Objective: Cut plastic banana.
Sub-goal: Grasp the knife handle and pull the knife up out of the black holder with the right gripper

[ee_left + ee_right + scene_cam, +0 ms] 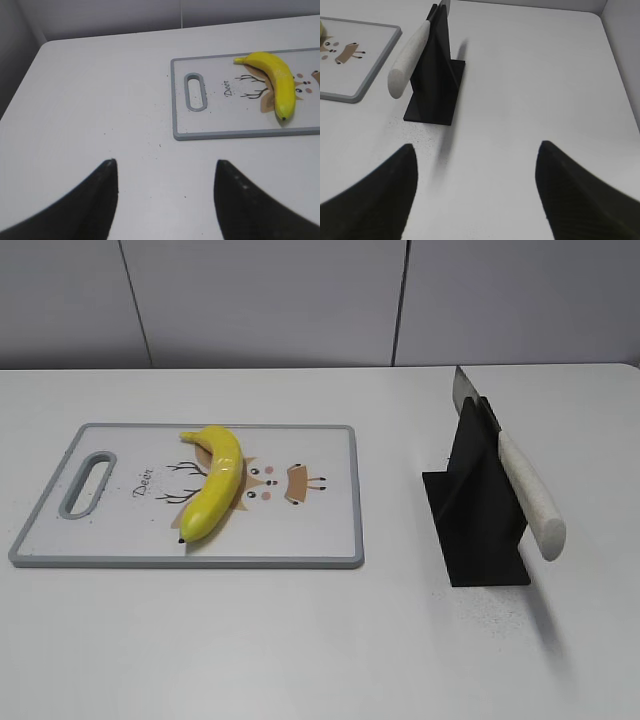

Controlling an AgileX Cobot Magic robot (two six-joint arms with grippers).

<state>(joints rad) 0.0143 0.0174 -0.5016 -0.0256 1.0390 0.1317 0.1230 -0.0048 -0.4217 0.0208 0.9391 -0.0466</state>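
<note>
Nearest the lens in each wrist view are two dark fingers at the bottom edge: the left gripper [165,200] and the right gripper [477,195] both stand spread wide apart with only bare tabletop between them, holding nothing. One white table [300,640] fills most of every frame, faintly speckled with dark specks, and it ends at a pale grey panelled wall [280,300] across the top of the exterior view. One white cutting board [300,540] with a grey rim lies left of centre in that view, its oval handle slot toward the left edge and a cartoon deer printed on it. One black knife stand [475,510] sits at centre right, well apart from the board. One knife [525,490] with a pale speckled handle rests slanted in the stand, handle pointing toward the lower right. One plastic banana [212,485] lies on the board's middle, across the deer print, untouched.
</note>
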